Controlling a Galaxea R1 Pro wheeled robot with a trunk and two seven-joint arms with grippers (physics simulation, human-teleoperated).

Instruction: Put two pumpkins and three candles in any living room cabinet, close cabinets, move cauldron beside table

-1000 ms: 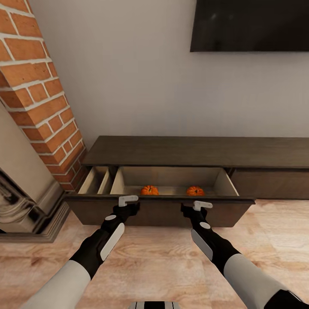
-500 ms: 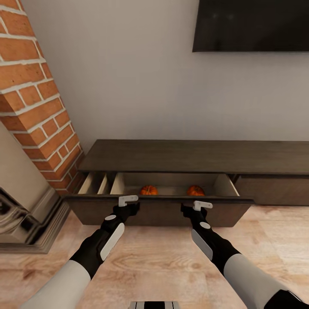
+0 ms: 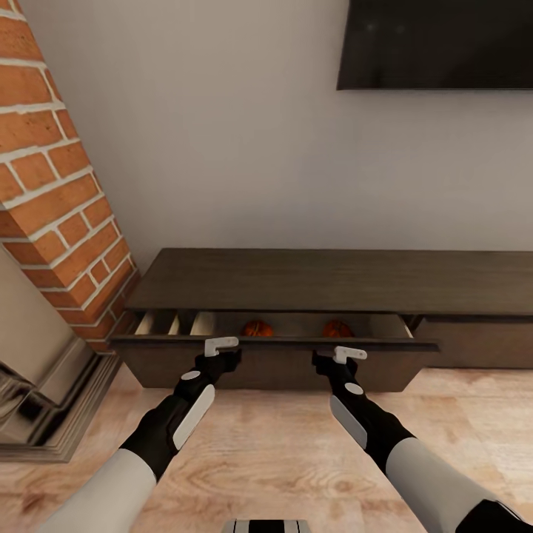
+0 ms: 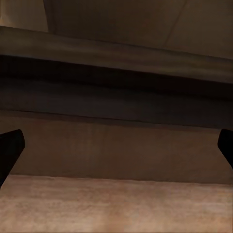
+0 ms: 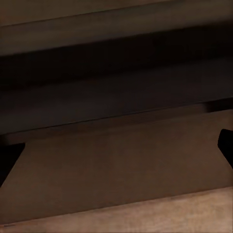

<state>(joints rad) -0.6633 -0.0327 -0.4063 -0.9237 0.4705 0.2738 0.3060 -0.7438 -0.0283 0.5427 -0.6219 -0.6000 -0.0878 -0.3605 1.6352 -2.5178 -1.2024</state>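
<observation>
We face the cabinet (image 3: 333,280), which stands against the pale wall under a dark TV (image 3: 437,44), with a brick column (image 3: 59,192) to its left. Its left drawer (image 3: 274,363) stands only a little way out, leaving a narrow gap along the top of its front. Through that gap we see the tops of two pumpkins (image 3: 257,328) (image 3: 337,328) inside, well apart from each other. Our left gripper (image 3: 221,345) sits at the upper edge of the drawer front, left of centre, and our right gripper (image 3: 349,354) at the same edge, right of centre. In each wrist view the dark fingertips (image 4: 10,148) (image 5: 225,143) stand wide apart at the frame's sides with the brown drawer front (image 4: 116,145) (image 5: 121,165) close ahead, so both jaws are spread and hold nothing.
</observation>
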